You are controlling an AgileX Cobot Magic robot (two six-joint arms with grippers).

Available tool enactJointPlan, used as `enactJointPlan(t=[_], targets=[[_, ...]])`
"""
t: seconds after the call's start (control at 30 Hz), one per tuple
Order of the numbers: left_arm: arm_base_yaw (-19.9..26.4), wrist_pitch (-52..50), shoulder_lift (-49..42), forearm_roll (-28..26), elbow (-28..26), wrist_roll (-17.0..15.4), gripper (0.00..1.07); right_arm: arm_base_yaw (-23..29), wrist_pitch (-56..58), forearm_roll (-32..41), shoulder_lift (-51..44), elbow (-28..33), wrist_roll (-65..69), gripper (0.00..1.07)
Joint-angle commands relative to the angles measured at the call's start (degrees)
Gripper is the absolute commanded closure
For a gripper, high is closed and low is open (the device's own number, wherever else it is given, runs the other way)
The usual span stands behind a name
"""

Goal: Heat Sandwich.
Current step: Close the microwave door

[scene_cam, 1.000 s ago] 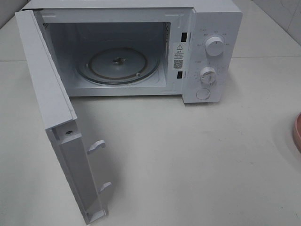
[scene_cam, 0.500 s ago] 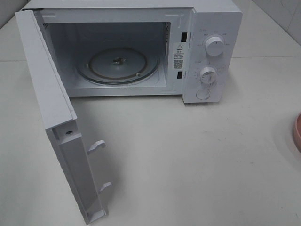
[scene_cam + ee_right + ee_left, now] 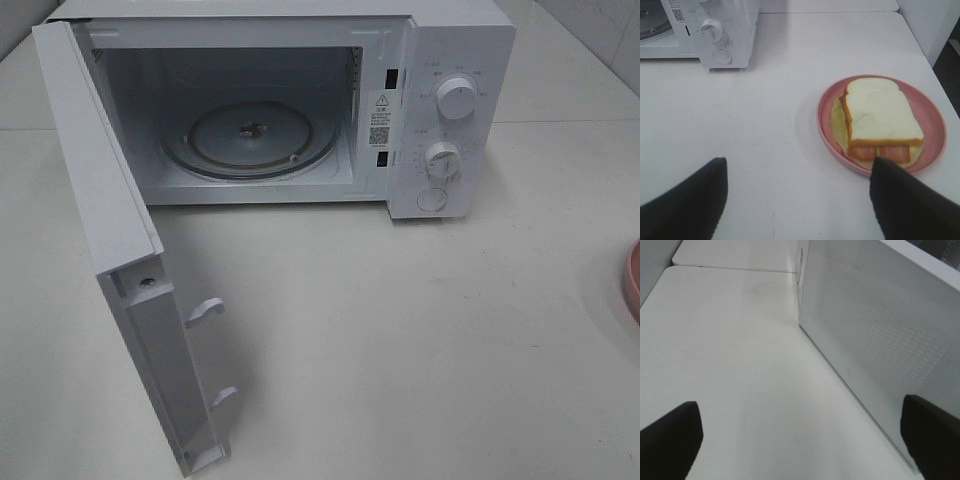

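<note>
The right gripper stands with its jaws wide apart and nothing between them, low over the tabletop, near the pink dish. The left gripper is spread just as wide and empty, beside the outer face of the microwave door.

The sandwich lies flat in the pink dish, near the right edge of the tabletop, well apart from the microwave. The door hangs fully open and the glass turntable is bare.

The sandwich looks light and soft: white bread over orange filling and a pale yellow layer, likely to squash or slide apart if pinched. The stiff dish rim on the gripper's side seems the safer hold, carried level.
</note>
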Motion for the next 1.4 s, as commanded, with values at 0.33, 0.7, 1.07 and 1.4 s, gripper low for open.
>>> enactJointPlan(t=[0.33,0.7,1.07,1.4], targets=[[0.06,-6.47,9.97,-0.97,-3.72,0.11,0.07,-0.46,-0.4,-0.06,-1.49,0.11,-0.23,0.31],[0.06,-18.11,23.43,1.03,-3.67,0.11,0.67,-0.4,-0.4,-0.06,-1.49,0.11,-0.23,0.31],[0.06,-30.6,39.13,5.21,-2.01,0.23,1.06,-0.4,-0.4,-0.06,-1.49,0.11,-0.23,0.31],[0.06,-62.68,50.08,4.7,10.89,0.17,1.06,-0.4,-0.4,-0.06,-1.49,0.11,-0.23,0.31]])
